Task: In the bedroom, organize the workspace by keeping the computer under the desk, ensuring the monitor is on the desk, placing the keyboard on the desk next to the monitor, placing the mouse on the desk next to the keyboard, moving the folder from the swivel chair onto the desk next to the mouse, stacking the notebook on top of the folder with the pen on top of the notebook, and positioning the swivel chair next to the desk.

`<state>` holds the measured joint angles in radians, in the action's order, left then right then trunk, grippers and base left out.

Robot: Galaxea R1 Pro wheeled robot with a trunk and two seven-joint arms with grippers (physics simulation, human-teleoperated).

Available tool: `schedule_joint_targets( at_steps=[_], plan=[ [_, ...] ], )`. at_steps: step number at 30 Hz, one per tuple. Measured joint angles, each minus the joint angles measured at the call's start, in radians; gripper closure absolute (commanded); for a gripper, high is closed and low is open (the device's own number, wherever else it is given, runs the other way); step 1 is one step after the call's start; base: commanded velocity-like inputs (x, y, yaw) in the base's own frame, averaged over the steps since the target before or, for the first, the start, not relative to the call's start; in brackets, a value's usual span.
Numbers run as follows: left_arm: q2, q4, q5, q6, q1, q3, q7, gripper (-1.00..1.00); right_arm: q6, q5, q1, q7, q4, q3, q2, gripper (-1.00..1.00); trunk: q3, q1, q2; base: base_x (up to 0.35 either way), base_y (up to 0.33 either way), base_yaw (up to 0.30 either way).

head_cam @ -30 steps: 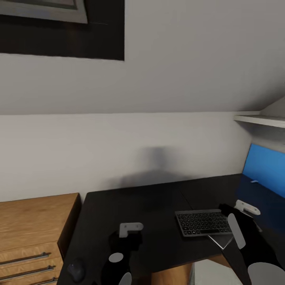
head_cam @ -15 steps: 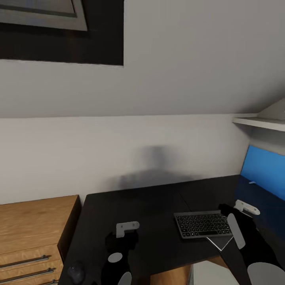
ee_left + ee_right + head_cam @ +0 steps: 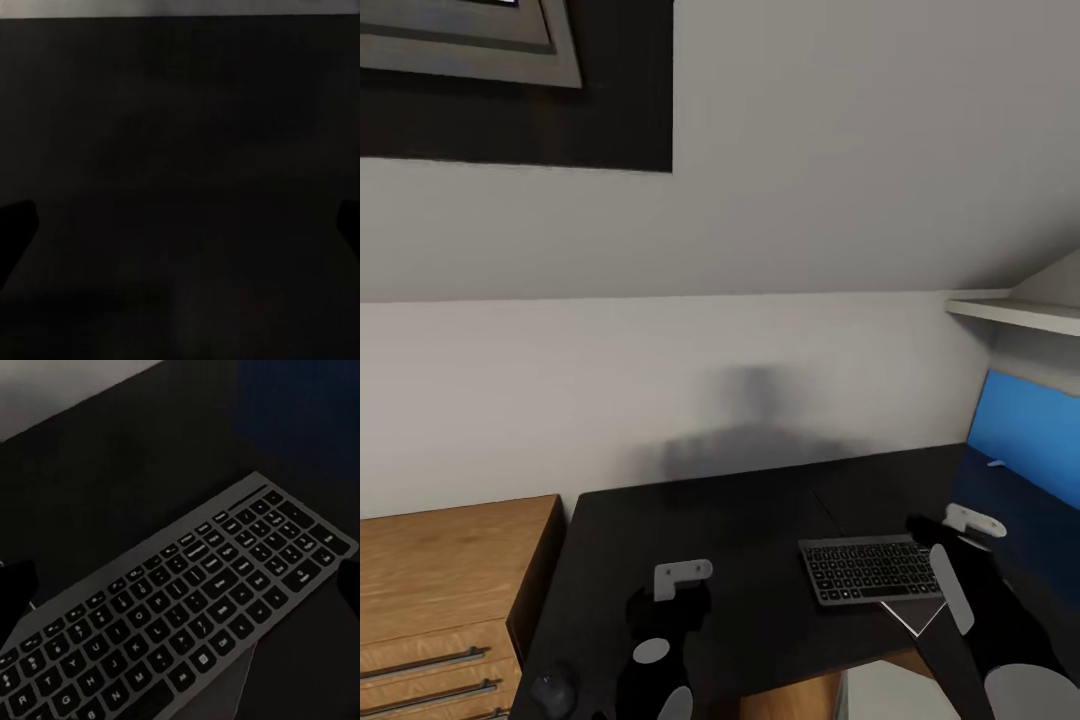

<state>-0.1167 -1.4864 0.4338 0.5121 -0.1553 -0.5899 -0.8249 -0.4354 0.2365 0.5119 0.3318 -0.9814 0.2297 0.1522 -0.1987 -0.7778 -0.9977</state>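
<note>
The left wrist view is nearly black, just desk top; the notebook is half hidden under the keyboard. Right hand hovers spread open just above the keyboard; left hand, also open, hangs over bare desk. A mouse sits near the wooden cabinet. White wall behind.

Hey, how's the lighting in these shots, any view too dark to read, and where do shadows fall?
Head view: evenly lit, with a soft grey shadow on the wall behind the desk. Left wrist view: nearly all black, just dark desk surface with a pale strip along one edge. Right wrist view: dim, but the keyboard keys are readable.
</note>
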Motion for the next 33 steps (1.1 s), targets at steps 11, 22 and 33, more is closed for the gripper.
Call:
schedule_joint_targets(
  at_steps=[11, 22, 33],
  plan=[
    [0.000, -0.002, 0.000, -0.001, 0.000, -0.001, 0.000, -1.00, 0.171, -0.129, 0.002, -0.155, 0.165, 0.006, 0.043, -1.00, 0.000, 0.000, 0.000, 0.000, 0.000, 0.000],
    [0.000, 0.000, 0.009, -0.001, 0.000, -0.001, 0.001, -1.00, 0.490, -0.145, 0.127, -0.184, 0.570, 0.000, 0.085, -1.00, 0.000, 0.000, 0.000, 0.035, 0.000, 0.000],
    [0.000, 0.005, 0.011, -0.001, 0.000, -0.001, 0.000, -1.00, 0.405, -0.138, 0.177, -0.180, 0.643, 0.003, 0.102, -1.00, 0.000, 0.000, 0.000, 0.147, -0.027, 0.000]
  ],
)
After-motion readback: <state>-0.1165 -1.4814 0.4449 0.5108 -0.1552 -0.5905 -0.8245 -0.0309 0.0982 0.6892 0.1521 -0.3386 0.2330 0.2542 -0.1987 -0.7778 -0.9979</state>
